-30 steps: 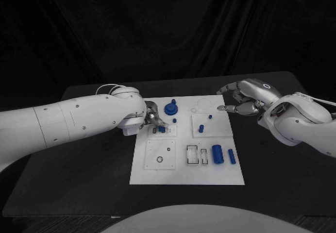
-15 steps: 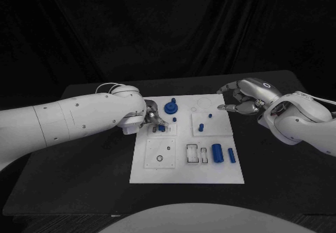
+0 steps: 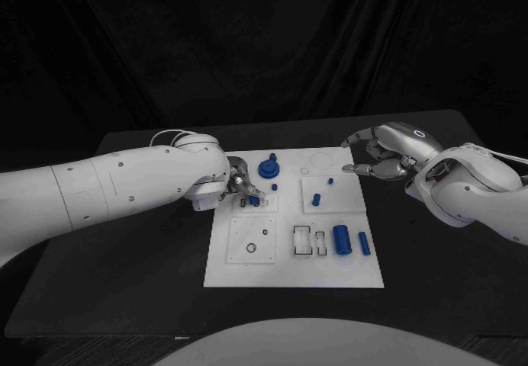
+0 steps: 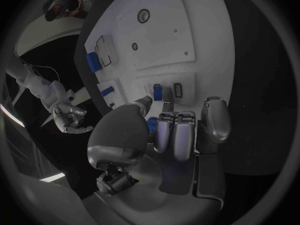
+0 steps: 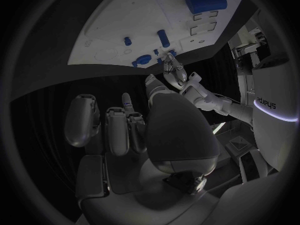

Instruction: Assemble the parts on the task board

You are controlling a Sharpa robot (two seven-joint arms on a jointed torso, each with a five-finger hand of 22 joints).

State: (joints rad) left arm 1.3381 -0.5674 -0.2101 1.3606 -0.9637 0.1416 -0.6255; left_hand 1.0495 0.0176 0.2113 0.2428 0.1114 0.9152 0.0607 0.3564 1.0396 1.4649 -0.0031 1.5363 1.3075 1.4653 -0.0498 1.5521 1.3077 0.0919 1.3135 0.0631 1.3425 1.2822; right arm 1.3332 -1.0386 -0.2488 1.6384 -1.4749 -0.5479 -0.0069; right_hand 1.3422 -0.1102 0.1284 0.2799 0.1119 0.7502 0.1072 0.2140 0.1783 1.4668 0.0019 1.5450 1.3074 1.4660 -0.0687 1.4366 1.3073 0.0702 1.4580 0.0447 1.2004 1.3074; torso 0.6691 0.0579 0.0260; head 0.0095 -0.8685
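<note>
Board (image 3: 291, 274) first: the white task board is lying flat in the middle of the black table (image 3: 132, 282), square to me, so both my arms are reaching it from either side. Its recessed plates and slots are facing up, and I am judging the empty outlines near its centre to be seats waiting for parts.

My left hand (image 3: 236, 185) is working over the board's left edge, at the small plate in the upper left. There my fingers (image 4: 174, 133) are curling down around a short blue peg (image 3: 254, 201), with the thumb coming in from the other side. The left wrist view is showing the fingertips right at the peg beside a small slot, but I cannot tell whether I am truly pinching it or only touching it. I am judging this as the seating of that peg.

My right hand (image 3: 383, 156) is hovering off the board's upper right corner, above the table, its fingers (image 5: 119, 125) curling inward toward the thumb and gripping nothing that I can see. I am reading it as parked out of the left hand's way.

Among the parts, the thick blue cylinder (image 3: 342, 241) is lying on its side at the lower right, with a slimmer blue pin (image 3: 363, 244) just beside it. The round-based blue knob (image 3: 269, 169) is standing at the top, and a small blue stud (image 3: 316, 201) is standing in the right-hand plate.
</note>
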